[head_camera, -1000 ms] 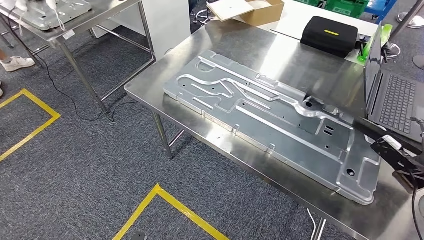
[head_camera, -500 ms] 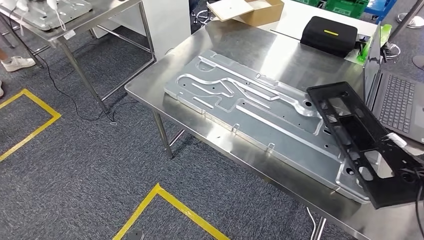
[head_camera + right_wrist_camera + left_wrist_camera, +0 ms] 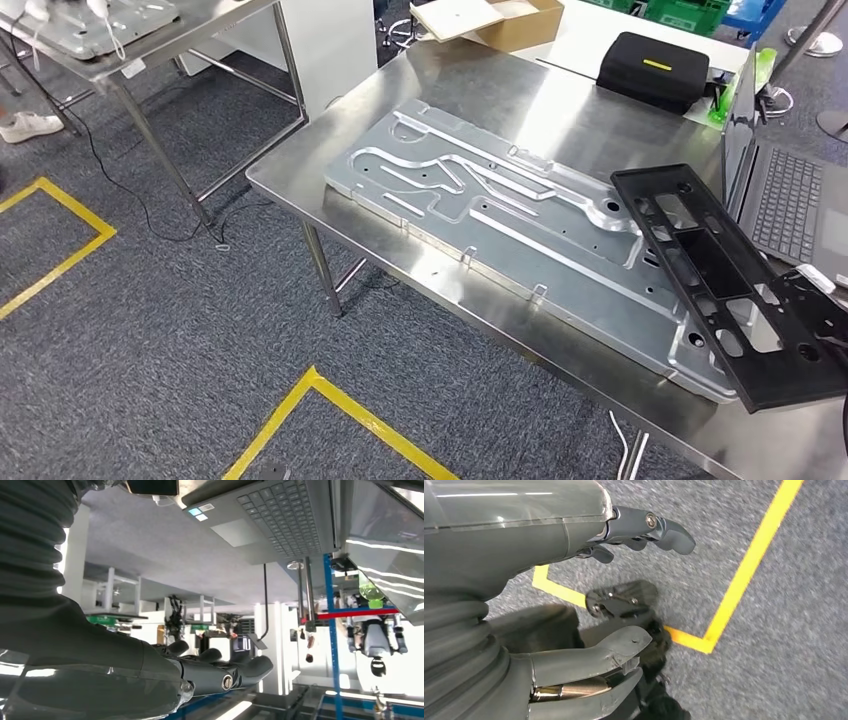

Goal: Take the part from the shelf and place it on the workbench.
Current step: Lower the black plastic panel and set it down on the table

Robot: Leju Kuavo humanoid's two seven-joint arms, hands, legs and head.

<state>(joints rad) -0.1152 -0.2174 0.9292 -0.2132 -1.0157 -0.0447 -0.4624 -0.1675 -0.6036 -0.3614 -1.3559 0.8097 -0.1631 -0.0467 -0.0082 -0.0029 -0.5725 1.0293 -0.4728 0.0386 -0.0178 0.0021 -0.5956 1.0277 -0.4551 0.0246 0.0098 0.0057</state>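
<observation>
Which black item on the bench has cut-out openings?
The black frame part, lying partly on the metal plate. The black case at the far edge is solid.

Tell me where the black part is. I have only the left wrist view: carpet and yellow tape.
Observer: In the head view the black part is over the right end of the workbench, lying across a large metal plate. I can't tell whether it rests on the plate.
Operator: Say what's beside it.
Observer: An open laptop, just to its right.
Operator: Report the right hand.
Observer: The right wrist view shows the right hand with its fingers stretched out and the laptop's keyboard beyond it. It isn't holding the part.
</observation>
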